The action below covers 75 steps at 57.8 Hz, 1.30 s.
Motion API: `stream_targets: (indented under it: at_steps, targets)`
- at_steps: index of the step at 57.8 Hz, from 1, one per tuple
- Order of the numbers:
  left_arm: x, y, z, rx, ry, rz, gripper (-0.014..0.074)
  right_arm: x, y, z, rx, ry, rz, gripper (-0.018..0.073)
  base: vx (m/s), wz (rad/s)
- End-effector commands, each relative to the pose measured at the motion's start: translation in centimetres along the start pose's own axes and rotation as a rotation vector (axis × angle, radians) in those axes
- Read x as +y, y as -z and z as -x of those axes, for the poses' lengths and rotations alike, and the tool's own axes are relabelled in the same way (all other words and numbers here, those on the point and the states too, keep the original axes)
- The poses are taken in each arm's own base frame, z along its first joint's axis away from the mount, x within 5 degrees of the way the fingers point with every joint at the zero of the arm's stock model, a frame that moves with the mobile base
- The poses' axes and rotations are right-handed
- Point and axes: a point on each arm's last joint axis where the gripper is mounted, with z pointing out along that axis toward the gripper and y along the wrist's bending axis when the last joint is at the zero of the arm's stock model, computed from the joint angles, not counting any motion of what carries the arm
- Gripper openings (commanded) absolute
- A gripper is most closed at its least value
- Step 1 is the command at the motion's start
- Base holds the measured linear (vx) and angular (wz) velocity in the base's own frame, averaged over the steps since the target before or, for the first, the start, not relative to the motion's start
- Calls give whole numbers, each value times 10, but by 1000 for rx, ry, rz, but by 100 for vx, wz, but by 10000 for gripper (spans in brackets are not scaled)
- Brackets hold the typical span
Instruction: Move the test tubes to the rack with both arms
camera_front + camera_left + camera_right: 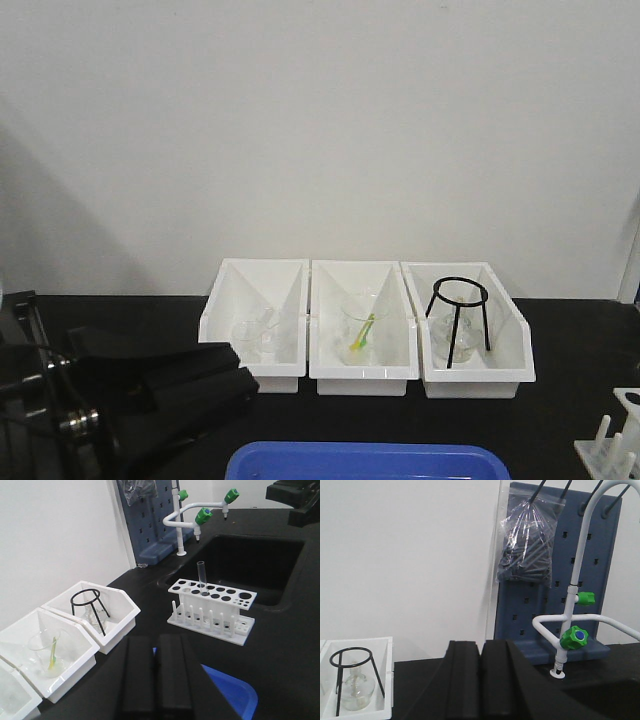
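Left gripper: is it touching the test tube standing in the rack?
Apart. In the left wrist view the left gripper sits shut and empty, with bare black counter between it and the test tube upright in the rack.

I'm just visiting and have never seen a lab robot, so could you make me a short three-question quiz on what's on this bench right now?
1. True or false: a test tube stands upright in the rack.
2. Which white bin holds the black wire tripod? A) the left one B) the middle one C) the right one
3. Fill in: the beaker in the middle bin contains a yellow-green ____.

Key: 1 true. 2 C, in the front view. 3 stick-like tool; what it is exactly cannot be told. The left gripper and right gripper are both shut and empty.
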Motion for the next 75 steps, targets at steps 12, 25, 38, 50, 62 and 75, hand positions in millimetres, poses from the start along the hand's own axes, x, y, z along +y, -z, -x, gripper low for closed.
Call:
stream_targets:
  at_steps: [12, 25, 38, 50, 62, 75]
  targets:
    - [4, 6, 20, -141, -48, 41, -20, 2, 1, 16, -70, 17, 28, -7, 0, 0]
    - [26, 11, 4, -35, -291, 194, -18, 1, 1, 16, -70, 17, 27, -7, 0, 0]
    - [62, 65, -58, 44, -123, 527, -17, 2, 1, 16, -72, 17, 28, -7, 0, 0]
    - [45, 107, -148, -5, -38, 768, -17, 2, 1, 16, -72, 17, 28, -7, 0, 0]
    - [27, 117, -221, -46, 31, 899, -17, 2, 1, 16, -72, 17, 28, -7, 0, 0]
    - [23, 114, -248, -58, 45, 914, -17, 2, 1, 16, -69, 17, 28, -7, 0, 0]
